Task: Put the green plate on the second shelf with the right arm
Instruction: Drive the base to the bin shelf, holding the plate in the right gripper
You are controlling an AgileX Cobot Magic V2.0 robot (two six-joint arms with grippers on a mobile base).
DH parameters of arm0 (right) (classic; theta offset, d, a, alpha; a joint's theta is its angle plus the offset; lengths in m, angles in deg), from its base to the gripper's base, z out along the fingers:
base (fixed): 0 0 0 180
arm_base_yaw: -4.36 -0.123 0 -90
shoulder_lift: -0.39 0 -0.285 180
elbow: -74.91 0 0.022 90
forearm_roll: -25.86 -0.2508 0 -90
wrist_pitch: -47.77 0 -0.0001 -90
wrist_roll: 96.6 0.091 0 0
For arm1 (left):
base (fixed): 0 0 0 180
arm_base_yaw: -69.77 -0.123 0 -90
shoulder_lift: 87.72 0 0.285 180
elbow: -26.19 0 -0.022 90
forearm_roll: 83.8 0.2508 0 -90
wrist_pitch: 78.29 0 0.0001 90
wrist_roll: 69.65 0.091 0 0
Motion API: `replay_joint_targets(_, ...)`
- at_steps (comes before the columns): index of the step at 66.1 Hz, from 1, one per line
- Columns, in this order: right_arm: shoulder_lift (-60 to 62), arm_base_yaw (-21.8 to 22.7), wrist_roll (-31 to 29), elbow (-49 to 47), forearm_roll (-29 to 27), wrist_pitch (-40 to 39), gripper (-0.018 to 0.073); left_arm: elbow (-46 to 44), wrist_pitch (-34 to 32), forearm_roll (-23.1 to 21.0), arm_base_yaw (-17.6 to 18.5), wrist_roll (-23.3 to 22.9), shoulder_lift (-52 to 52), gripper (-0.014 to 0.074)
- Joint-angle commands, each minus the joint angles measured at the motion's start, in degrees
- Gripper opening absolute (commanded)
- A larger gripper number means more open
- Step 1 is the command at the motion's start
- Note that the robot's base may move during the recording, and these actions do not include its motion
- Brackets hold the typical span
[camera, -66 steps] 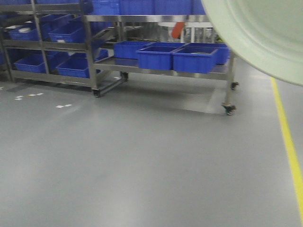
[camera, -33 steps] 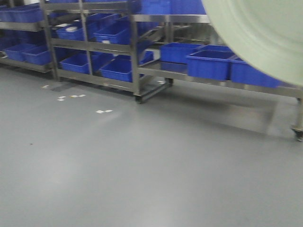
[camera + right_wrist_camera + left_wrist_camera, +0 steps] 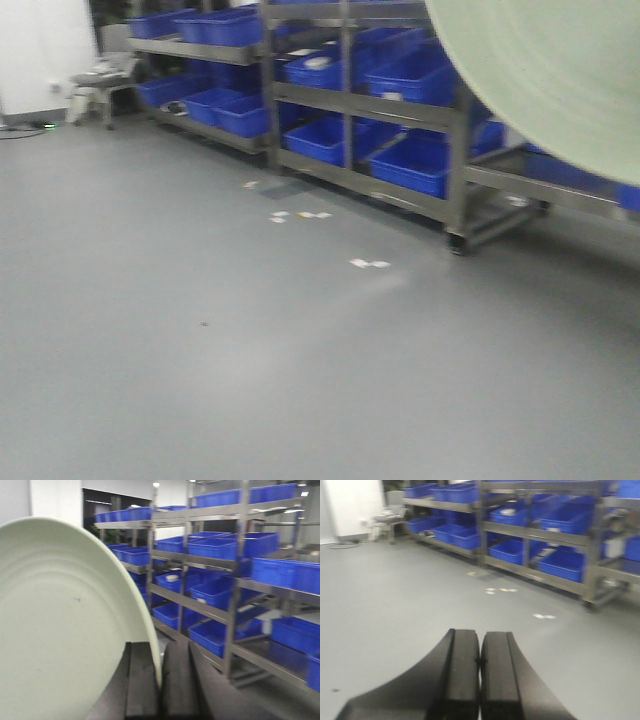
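The right gripper [image 3: 159, 651] clamps its two black fingers [image 3: 141, 680] on the lower rim of the green plate [image 3: 65, 630], which stands on edge and tilted in the air, its pale concave face filling the left of the right wrist view. In the front-facing view the same plate [image 3: 560, 80] covers the upper right corner, held above the grey floor [image 3: 250, 350] and resting on no tier of the steel racks [image 3: 345, 95] behind it. The left gripper [image 3: 480, 636] is pressed closed, pads together, with nothing between them, and hangs over bare floor. The racks stand well apart from both arms, their tiers lined with blue bins [image 3: 410, 165]; one bin holds a small white object [image 3: 172, 578]. A few white scraps [image 3: 368, 263] lie on the floor near the rack's wheeled foot. A grey stool [image 3: 100, 80] stands by the white wall at far left. All three views are slightly blurred.
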Motion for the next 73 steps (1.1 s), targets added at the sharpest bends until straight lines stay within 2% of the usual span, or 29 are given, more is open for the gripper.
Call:
replay_joint_targets(1, -0.94, 0.02, 0.16, -1.88, 0.0, -6.25, 0.0025, 2.34, -4.94, -0.21, 0.1, -0.19, 0.99, 0.013)
replay_joint_targets(73, -0.94, 0.02, 0.16, -1.88, 0.0, -6.25, 0.0025, 2.34, -4.94, -0.21, 0.1, -0.19, 0.99, 0.013)
